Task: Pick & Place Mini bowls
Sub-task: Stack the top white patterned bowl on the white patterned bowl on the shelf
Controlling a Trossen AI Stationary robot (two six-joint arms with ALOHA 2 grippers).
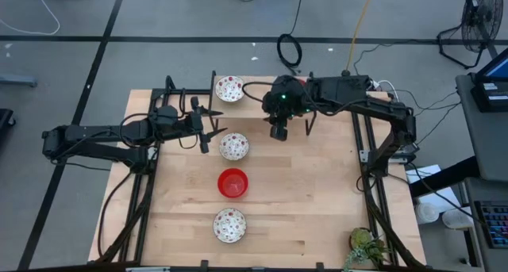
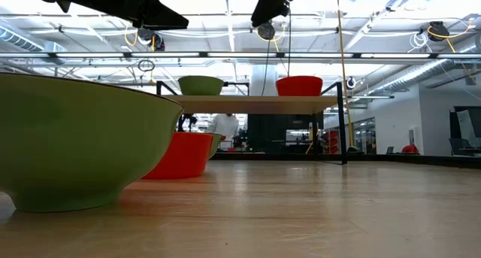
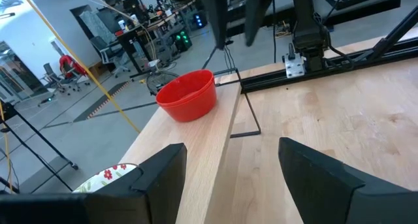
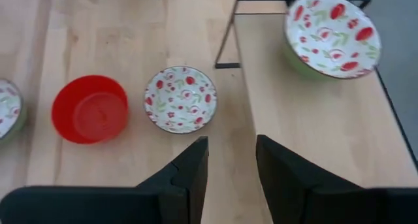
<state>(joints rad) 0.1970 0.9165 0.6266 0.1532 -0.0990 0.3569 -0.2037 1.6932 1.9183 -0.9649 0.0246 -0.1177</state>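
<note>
Two grippers are being held above the far half of the table (image 1: 317, 201), and nothing is being gripped by either. The left gripper (image 1: 208, 132) is being held with its fingers (image 3: 153, 178) spread wide, just at 9 o'clock of the middle patterned bowl (image 1: 233, 146), without contact being made. The right gripper (image 1: 278, 132) is being held with its fingers (image 4: 189, 172) parted by a narrow gap, near 2 o'clock of that same bowl and well above the wood in the low view. Around them, four mini bowls are being shown from above, three of them in a line running toward 6 o'clock: the middle patterned bowl, then a red bowl (image 1: 232, 182) just beside it, then a near patterned bowl (image 1: 228, 224) by the front edge. A far patterned bowl (image 1: 229, 88) is being seen at 12 o'clock of the line, on the raised rear shelf (image 4: 307, 119), apart from the others. A further red bowl (image 3: 187, 95) is being shown on that shelf in the left wrist view. A potted plant (image 1: 365, 248) is being seen at the table's 5 o'clock corner.
</note>
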